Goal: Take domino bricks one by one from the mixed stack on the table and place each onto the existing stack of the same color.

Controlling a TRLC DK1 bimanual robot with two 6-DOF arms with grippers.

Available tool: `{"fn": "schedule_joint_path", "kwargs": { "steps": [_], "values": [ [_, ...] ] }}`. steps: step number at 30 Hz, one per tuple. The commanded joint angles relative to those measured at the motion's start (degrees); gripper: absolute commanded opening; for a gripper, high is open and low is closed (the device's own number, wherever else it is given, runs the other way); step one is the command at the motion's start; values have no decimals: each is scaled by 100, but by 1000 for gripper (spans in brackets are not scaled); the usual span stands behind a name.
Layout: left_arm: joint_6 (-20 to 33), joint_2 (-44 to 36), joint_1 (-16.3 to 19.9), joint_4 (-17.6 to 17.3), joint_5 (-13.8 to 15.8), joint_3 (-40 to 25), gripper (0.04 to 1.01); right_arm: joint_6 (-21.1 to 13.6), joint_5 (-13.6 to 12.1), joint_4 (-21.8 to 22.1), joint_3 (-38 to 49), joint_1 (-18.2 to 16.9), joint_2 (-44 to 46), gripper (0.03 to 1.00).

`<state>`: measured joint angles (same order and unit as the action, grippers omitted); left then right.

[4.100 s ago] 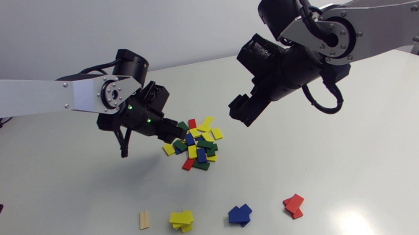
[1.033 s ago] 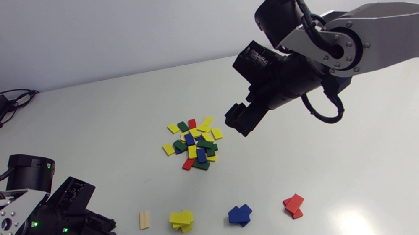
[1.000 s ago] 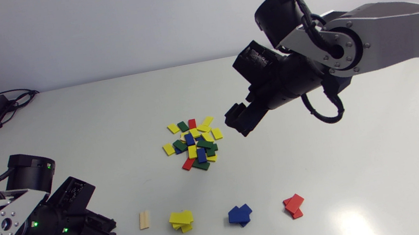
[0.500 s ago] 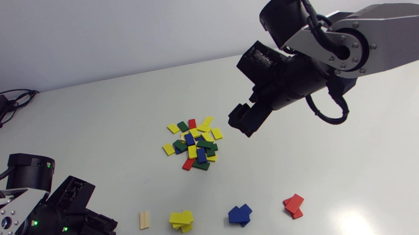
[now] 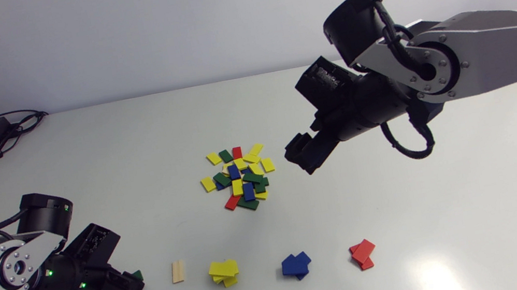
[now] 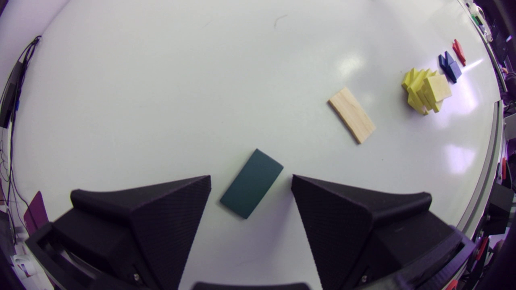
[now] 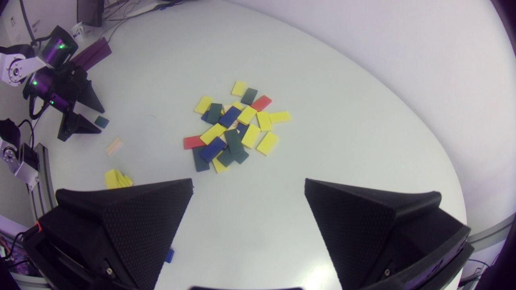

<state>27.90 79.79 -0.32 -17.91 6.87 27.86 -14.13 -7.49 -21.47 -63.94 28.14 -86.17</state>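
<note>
White desk [image 5: 454,185] bears a mixed pile [image 5: 240,177]. Right tool [image 7: 248,181] hangs wide beside it. Left tool [image 6: 250,177], well apart, spreads wide astride a green brick [image 6: 252,191].

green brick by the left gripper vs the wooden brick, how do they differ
Colour: the green brick is dark green, the wooden brick pale bare wood. Place: the green brick lies between the fingers of the open left gripper, touching neither; the wooden brick lies ahead, nearer the yellow stack. Both lie flat and single on the table.
</note>
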Motion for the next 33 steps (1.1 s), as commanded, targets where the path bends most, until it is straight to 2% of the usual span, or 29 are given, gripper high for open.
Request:
{"fn": "schedule_joint_path", "kwargs": {
  "steps": [1, 5, 8, 15, 33],
  "values": [
    [146, 204, 40, 33, 7, 106, 652, 16, -42, 47, 119, -19, 109, 974],
    [146, 283, -3, 69, 7, 124, 600, 16, -42, 47, 101, -19, 109, 974],
    [137, 283, -12, 69, 16, 132, 485, 16, -34, 47, 92, -19, 118, 974],
    [137, 248, -21, 51, 7, 141, 307, 7, -42, 47, 66, -28, 109, 974],
    [84, 177, -65, 33, 16, 194, 303, -20, -34, 73, 84, -28, 92, 974]
  ]
}}
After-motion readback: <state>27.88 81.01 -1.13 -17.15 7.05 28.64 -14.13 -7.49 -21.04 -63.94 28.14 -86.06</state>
